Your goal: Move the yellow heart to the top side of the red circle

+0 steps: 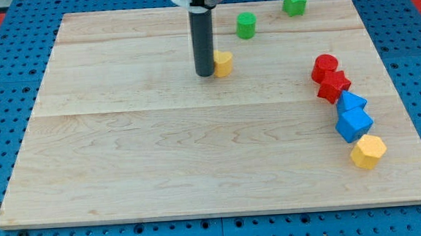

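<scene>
Wooden counter [198,155] with the rod set against the yellow heart, a long push to the right ahead.
No claw is fitted, so none can be reported apart or together; my tip [205,75] is seen touching the left side of the yellow heart [223,62]. The heart should be driven rightward, level, toward the spot just above the red circle [324,66], and the green blocks [246,25] avoided.

Heart [223,62] touching tip [205,75], view's right; circle [324,65] far right.
</scene>
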